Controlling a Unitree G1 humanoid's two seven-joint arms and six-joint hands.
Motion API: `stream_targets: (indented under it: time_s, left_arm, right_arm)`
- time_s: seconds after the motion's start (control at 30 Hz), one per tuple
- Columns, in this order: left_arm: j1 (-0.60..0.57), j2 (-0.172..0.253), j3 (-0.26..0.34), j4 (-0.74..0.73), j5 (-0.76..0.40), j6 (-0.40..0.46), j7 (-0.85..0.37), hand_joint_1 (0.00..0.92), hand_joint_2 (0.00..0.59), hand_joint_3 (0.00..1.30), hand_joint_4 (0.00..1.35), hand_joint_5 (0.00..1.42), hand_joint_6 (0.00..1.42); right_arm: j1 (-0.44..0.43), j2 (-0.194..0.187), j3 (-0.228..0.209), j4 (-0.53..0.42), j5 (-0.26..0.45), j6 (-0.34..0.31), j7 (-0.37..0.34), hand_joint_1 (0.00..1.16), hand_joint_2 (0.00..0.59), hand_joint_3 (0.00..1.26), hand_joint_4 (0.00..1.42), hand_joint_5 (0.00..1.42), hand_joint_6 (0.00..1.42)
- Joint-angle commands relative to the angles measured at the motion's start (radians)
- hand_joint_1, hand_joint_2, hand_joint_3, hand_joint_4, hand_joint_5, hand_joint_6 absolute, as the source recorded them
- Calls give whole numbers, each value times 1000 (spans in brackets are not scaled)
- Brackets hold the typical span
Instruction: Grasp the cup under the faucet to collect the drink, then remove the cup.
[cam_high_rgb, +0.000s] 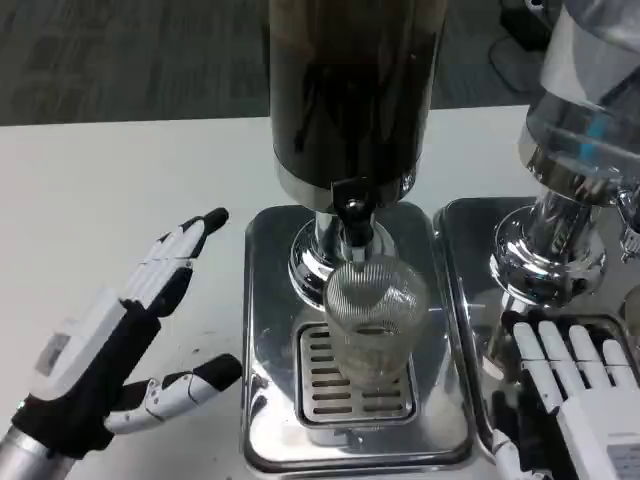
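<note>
While my left hand (120, 330) is wide open and holds nothing, I should slide it slowly toward the cup (375, 318) on the drip tray (268, 400) under the faucet (352, 215) and squeeze gently.

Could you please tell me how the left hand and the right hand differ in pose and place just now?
The left hand hovers over the bare table, left of the dispenser's steel base, while the right hand lies over the neighbouring base. The left hand's thumb and fingers spread wide toward the cup, whereas the right hand's fingers lie side by side, pointing away from the robot. Both hold nothing, and neither touches the cup.
</note>
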Motion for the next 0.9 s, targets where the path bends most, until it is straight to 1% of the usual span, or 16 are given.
stream_targets:
  time_s: [0.03,0.1,0.2,0.27,0.47,0.67,0.8,0.87,0.9]
  left_arm:
    - [-51,-22,-25,-14,-250,-64,-156,0,176,0,0,0,0]
    - [-68,-32,-53,-40,-403,-64,-260,0,182,19,0,23,0]
    - [-84,-44,-69,-95,-550,-39,-398,0,182,49,0,57,0]
    - [-90,-62,-63,-117,-611,-22,-475,0,182,52,0,60,0]
    - [-63,-106,-31,-191,-696,-5,-626,0,184,70,0,82,13]
    - [-44,-132,-16,-266,-755,28,-746,0,186,111,0,133,65]
    - [-35,-153,-3,-303,-785,65,-821,0,187,125,0,164,86]
    - [-48,-163,-2,-306,-805,111,-871,0,188,150,0,171,102]
    - [-62,-166,0,-300,-814,135,-898,0,189,154,0,168,89]
  right_arm:
    - [-16,11,-8,14,15,9,17,14,526,0,0,0,0]
    - [-27,9,-7,18,13,5,15,13,526,0,0,0,0]
    - [-41,11,-7,24,14,4,12,12,526,0,0,0,0]
    - [-53,14,-6,27,17,4,14,11,526,0,0,0,0]
    - [-67,20,-6,33,17,7,12,9,526,0,0,0,0]
    - [-78,26,-6,46,24,4,12,9,526,0,0,0,0]
    - [-84,31,-7,51,30,5,13,9,526,0,0,0,0]
    - [-85,33,-7,52,30,7,12,9,526,0,0,0,0]
    - [-85,35,-7,53,30,9,9,9,526,0,0,0,0]
